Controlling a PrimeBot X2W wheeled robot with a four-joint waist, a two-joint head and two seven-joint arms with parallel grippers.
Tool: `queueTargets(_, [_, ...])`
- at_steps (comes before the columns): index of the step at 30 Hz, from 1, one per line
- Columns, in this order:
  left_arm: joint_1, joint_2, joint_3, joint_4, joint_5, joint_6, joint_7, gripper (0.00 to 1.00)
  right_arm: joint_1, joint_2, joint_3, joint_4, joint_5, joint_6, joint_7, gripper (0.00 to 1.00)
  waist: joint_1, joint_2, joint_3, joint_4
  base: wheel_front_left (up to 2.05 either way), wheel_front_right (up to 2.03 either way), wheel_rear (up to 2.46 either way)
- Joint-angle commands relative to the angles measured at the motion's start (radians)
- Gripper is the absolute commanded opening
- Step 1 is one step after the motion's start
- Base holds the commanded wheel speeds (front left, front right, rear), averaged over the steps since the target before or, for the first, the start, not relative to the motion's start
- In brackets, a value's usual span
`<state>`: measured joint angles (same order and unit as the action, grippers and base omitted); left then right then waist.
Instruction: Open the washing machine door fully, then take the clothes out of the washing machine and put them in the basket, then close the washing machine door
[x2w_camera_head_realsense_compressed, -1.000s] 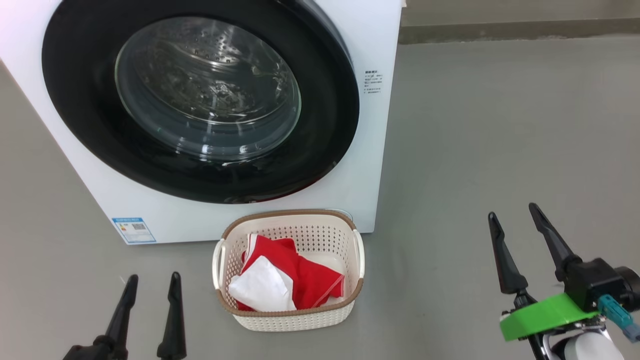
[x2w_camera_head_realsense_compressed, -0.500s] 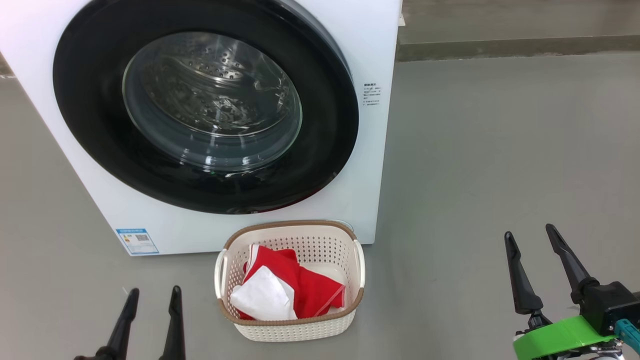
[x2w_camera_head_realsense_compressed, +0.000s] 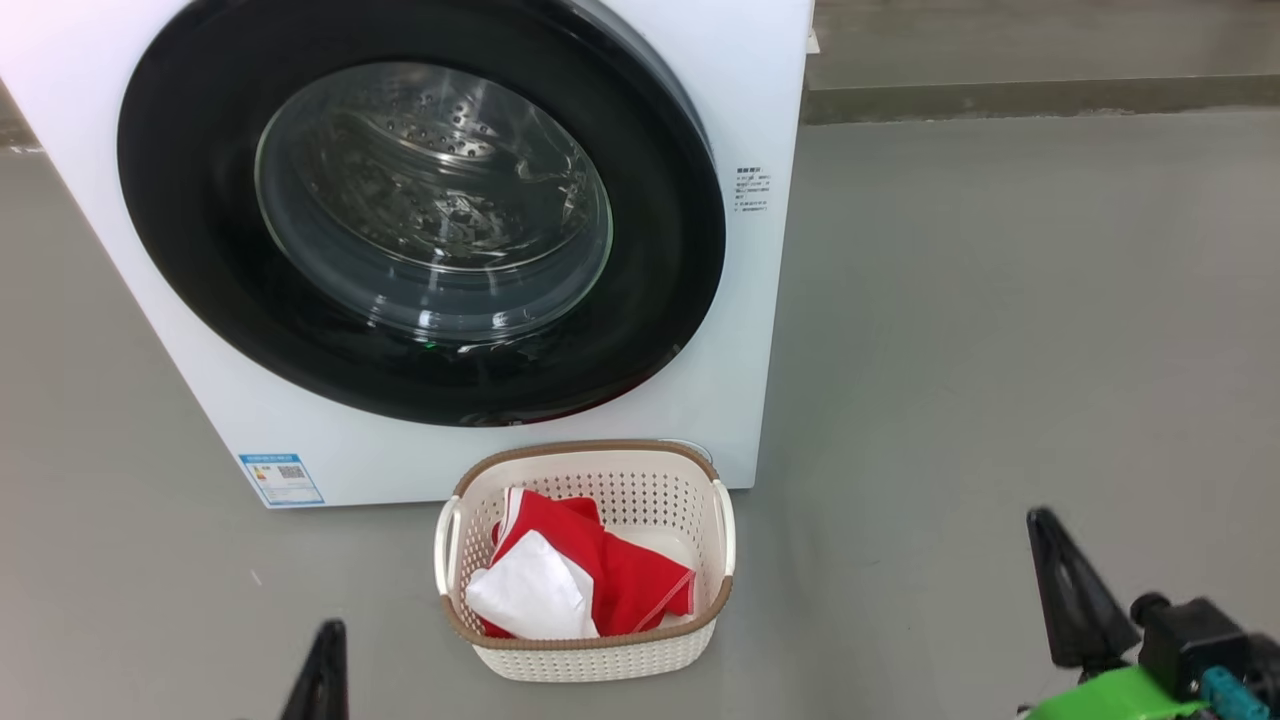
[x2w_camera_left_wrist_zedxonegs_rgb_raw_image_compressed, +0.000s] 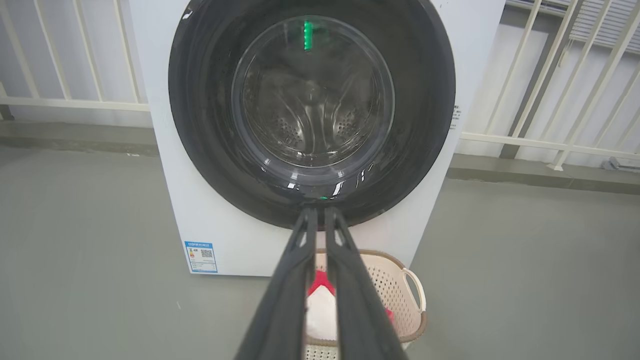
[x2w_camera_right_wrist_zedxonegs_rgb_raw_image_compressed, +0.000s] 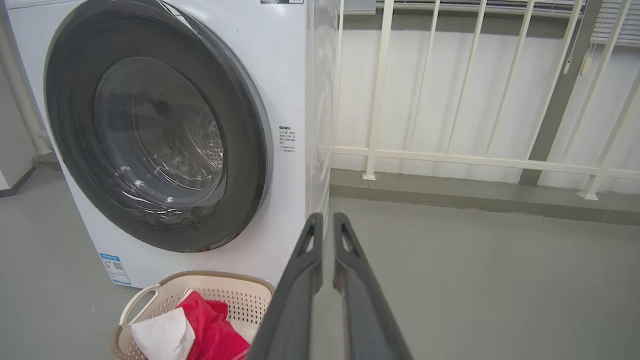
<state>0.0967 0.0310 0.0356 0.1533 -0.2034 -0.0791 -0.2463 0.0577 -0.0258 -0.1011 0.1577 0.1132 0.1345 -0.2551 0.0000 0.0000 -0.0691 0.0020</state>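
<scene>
Washer (x2w_camera_head_realsense_compressed: 770, 350): upper left of head view. Door (x2w_camera_head_realsense_compressed: 190, 260) closed flush, steel drum visible through the glass.
Blue label (x2w_camera_head_realsense_compressed: 281, 479): washer's lower left corner.
Basket (x2w_camera_head_realsense_compressed: 590, 640): lower centre, on grey floor (x2w_camera_head_realsense_compressed: 1000, 350) just before the washer, below the door. It holds the red-and-white clothes (x2w_camera_head_realsense_compressed: 630, 585).
Left gripper (x2w_camera_left_wrist_zedxonegs_rgb_raw_image_compressed: 320, 212), right gripper (x2w_camera_right_wrist_zedxonegs_rgb_raw_image_compressed: 327, 220): fingers nearly together with a narrow slit between them, gripping nothing, apart from all items.
White railing (x2w_camera_right_wrist_zedxonegs_rgb_raw_image_compressed: 380, 90): behind the washer.

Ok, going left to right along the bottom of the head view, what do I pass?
the left gripper → the basket with the clothes inside → the right gripper
</scene>
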Motion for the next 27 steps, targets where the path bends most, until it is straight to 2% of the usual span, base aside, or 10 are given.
queueTargets(1, [-0.007, 0.000, 0.005, 0.005, -0.018, -0.001, 0.007, 0.00, -0.006, -0.001, -0.003, 0.003, 0.019, 0.000, 0.007, 0.00, 0.0000, 0.0000, 0.000, 0.000, 0.00, 0.00, 0.00])
queueTargets(6, [-0.015, 0.001, 0.009, 0.008, -0.075, -0.003, 0.024, 0.00, -0.012, -0.002, -0.004, 0.006, 0.080, 0.000, 0.023, 0.00, 0.0023, 0.0000, 0.002, 0.000, 0.00, 0.00, 0.00])
queueTargets(12, [-0.021, 0.002, 0.010, 0.010, -0.131, -0.005, 0.036, 0.00, -0.017, -0.003, -0.003, 0.008, 0.140, 0.000, 0.036, 0.00, 0.0001, 0.0000, 0.006, 0.000, 0.00, 0.00, 0.00])
queueTargets(27, [-0.044, 0.004, 0.017, 0.019, -0.300, -0.011, 0.077, 0.00, -0.036, -0.006, -0.003, 0.017, 0.319, -0.001, 0.079, 0.00, 0.0000, 0.0000, 0.015, 0.000, 0.00, 0.00, 0.00])
